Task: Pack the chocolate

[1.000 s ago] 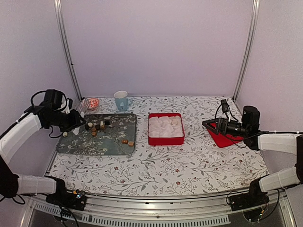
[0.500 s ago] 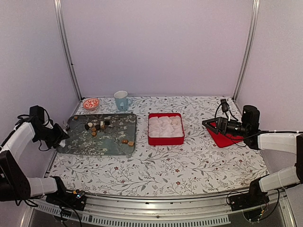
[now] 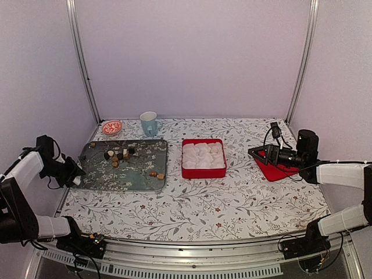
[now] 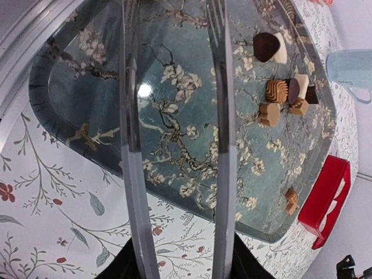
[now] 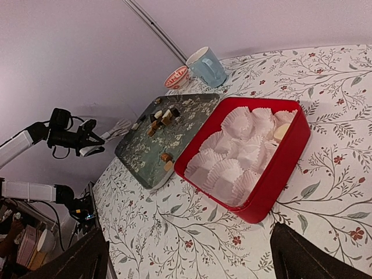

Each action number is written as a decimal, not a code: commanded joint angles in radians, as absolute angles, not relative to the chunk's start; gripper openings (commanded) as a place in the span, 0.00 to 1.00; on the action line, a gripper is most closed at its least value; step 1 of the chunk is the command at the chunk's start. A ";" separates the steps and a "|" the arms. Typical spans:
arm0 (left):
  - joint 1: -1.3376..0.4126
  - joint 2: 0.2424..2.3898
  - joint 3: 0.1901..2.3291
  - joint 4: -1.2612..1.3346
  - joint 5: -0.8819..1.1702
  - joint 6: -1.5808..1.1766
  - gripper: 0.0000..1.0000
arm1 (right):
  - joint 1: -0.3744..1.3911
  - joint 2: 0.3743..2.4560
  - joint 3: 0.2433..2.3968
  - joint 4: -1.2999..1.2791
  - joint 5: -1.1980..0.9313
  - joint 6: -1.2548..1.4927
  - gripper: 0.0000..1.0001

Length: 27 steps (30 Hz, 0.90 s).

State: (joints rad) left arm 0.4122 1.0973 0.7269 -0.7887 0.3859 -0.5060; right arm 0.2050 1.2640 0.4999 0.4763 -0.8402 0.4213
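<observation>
By my reckoning, most of the packing is yet to do. The chocolate (image 3: 118, 155) lies on the dark floral tray (image 3: 135, 178) at the left of the frame: a cluster near its upper left and two lumps near its lower right corner. The red box (image 3: 203, 172) in mid-frame holds white paper cups (image 3: 203, 156), nearly all bare. One pale lump may sit in a cup at its right edge, but I cannot be sure. My left hand (image 3: 74, 175) hangs at the tray's left edge, fingers apart on nothing. My right hand (image 3: 257, 153), at right, is spread wide and holds nothing.
</observation>
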 commanded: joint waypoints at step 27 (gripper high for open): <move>0.434 1.314 0.811 -0.722 0.339 -0.438 0.37 | 0.200 1.268 0.522 0.460 -0.826 0.396 0.99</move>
State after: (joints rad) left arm 0.4286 1.2827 0.7807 -0.7670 0.3634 -0.4679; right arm 0.2043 1.2644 0.4999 0.4702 -0.8238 0.4038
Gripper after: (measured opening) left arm 0.377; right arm 0.990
